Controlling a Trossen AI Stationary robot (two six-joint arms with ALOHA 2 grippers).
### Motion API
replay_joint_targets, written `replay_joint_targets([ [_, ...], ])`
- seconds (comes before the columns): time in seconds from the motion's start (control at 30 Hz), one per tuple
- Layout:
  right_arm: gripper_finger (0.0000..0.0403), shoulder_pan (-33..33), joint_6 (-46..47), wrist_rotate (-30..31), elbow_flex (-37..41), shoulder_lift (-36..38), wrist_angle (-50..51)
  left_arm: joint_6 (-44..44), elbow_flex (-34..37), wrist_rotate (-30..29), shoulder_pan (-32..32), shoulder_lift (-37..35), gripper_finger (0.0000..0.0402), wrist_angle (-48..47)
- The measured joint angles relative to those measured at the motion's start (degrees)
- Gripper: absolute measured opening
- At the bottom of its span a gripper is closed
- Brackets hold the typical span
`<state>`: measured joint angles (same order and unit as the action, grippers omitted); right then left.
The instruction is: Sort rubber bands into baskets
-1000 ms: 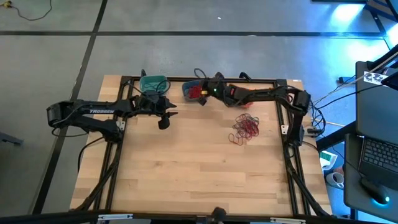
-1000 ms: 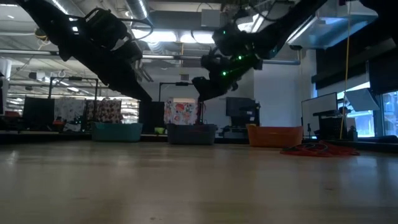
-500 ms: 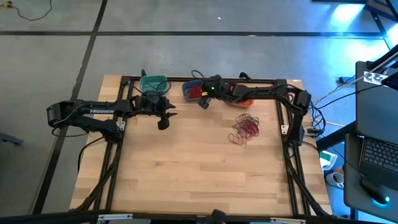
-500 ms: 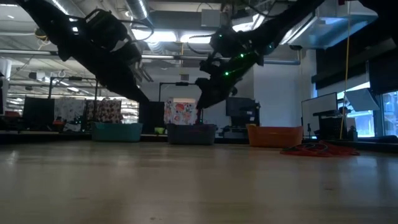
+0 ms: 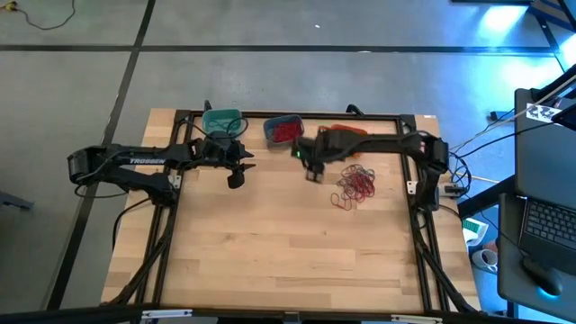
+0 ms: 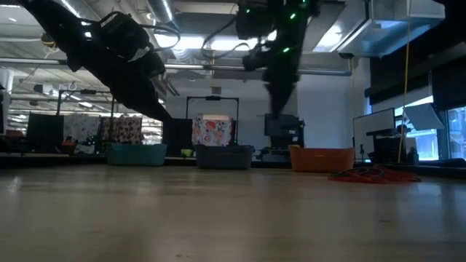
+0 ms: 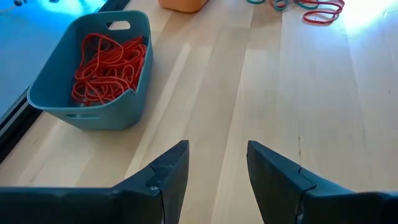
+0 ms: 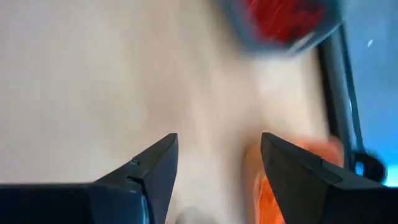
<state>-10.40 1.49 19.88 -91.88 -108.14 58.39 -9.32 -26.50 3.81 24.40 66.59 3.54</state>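
Three baskets sit in a row along the far edge of the wooden surface [image 5: 270, 243], toward twelve o'clock in the high view: the teal basket [image 5: 221, 121] at the left end, the slate blue basket [image 5: 283, 130] in the middle and the orange basket [image 5: 345, 132] at the right, partly covered by the right arm. The row's long axis runs from nine o'clock to three o'clock. In the left wrist view the slate blue basket [image 7: 93, 71] holds a tangle of red rubber bands [image 7: 109, 62].

A loose pile of rubber bands [image 5: 355, 184], mostly red with a few darker ones, lies flat on the surface at about six o'clock from the orange basket, well apart from the slate blue one. The pile is stretched roughly from twelve to six o'clock.

The right claw [image 5: 312, 165] hovers over bare wood between the slate blue basket and the pile, just at nine o'clock of the pile. Its fingers [image 8: 146, 171] stand spread with nothing between them.

The left claw [image 5: 238, 160] hangs at about five o'clock from the teal basket, pointing toward three o'clock. Its fingers [image 7: 168, 171] are spread too, and empty.
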Motion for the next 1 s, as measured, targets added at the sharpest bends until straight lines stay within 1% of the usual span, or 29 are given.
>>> replay_joint_targets([
  [0.1,0.0225,3.7,2.6,0.0,0.0,0.0,10.0,0.0,0.0,0.0,0.0,0.0,0.0159,0.0],
  [0.13,0.0225,4.8,3.9,0.0,0.4,0.0,11.9,0.2,0.0,0.0,0.0,0.0,0.0159,0.0],
  [0.27,0.0225,8.7,6.9,0.1,3.1,0.0,14.4,0.3,0.0,0.0,0.0,0.0,0.0159,0.0],
  [0.4,0.0224,10.6,9.2,0.0,7.0,0.0,14.8,0.3,0.0,0.0,0.0,0.0,0.0159,0.0],
  [0.6,0.0224,9.3,11.0,0.8,13.9,0.0,15.3,0.3,0.0,0.0,0.0,0.0,0.0159,0.0],
  [0.73,0.0224,7.4,14.1,0.4,18.1,1.0,17.3,0.3,0.0,0.0,0.0,0.0,0.016,-0.1],
  [0.8,0.0224,7.1,15.7,-0.5,20.3,3.0,17.3,0.2,0.0,0.0,0.0,0.0,0.016,-0.1],
  [0.87,0.0224,7.3,16.9,-2.6,22.7,5.4,16.8,0.2,0.0,0.0,0.0,0.0,0.016,-0.1],
  [0.93,0.0224,7.4,18.6,-4.7,25.4,8.1,15.2,0.2,0.0,0.0,0.0,0.0,0.016,-0.1],
  [1.0,0.0224,7.4,20.0,-5.7,28.4,11.2,12.9,0.2,0.0,0.0,0.0,0.0,0.016,-0.2],
])
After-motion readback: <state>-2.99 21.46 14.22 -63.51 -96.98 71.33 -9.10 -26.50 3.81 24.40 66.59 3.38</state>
